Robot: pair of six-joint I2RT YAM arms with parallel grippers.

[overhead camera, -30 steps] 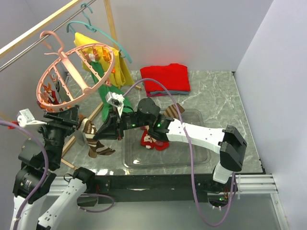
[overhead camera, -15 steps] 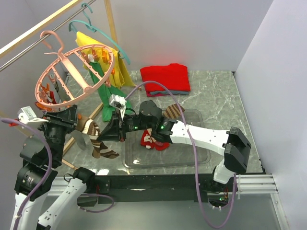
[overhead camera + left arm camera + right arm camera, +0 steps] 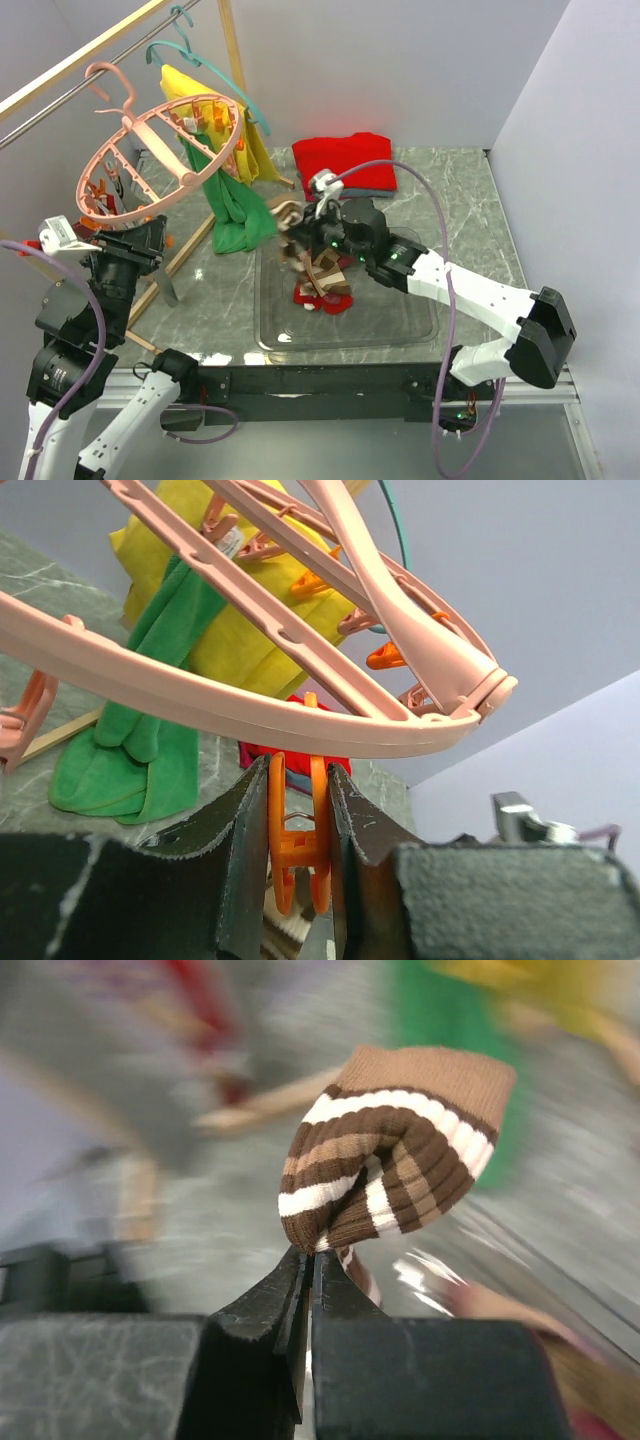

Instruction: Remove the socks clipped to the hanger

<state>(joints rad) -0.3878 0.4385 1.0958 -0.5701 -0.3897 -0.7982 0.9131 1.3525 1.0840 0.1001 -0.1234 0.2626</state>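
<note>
The pink ring hanger [image 3: 160, 160] hangs at the upper left, and its rim [image 3: 250, 712] crosses the left wrist view. My left gripper [image 3: 158, 238] sits under that rim, shut on an orange clip [image 3: 298, 830] that hangs from it. My right gripper [image 3: 303, 243] is shut on a brown, tan and white striped sock [image 3: 390, 1160], which it holds free of the hanger above the clear tray [image 3: 400, 330]. The striped sock [image 3: 315, 265] looks blurred in the top view. A red sock [image 3: 318, 297] lies in the tray below it.
A green cloth [image 3: 235, 215] hangs from a clip of the pink ring, and a yellow shirt [image 3: 255, 150] hangs on the teal coat hanger [image 3: 200, 60] just behind the ring. A folded red garment [image 3: 345, 162] lies at the back. The wooden rack post [image 3: 232, 50] stands behind, with walls on both sides.
My left gripper closed on the orange clip. My right gripper carried the striped sock away from the hanger, to the right and over the tray.
</note>
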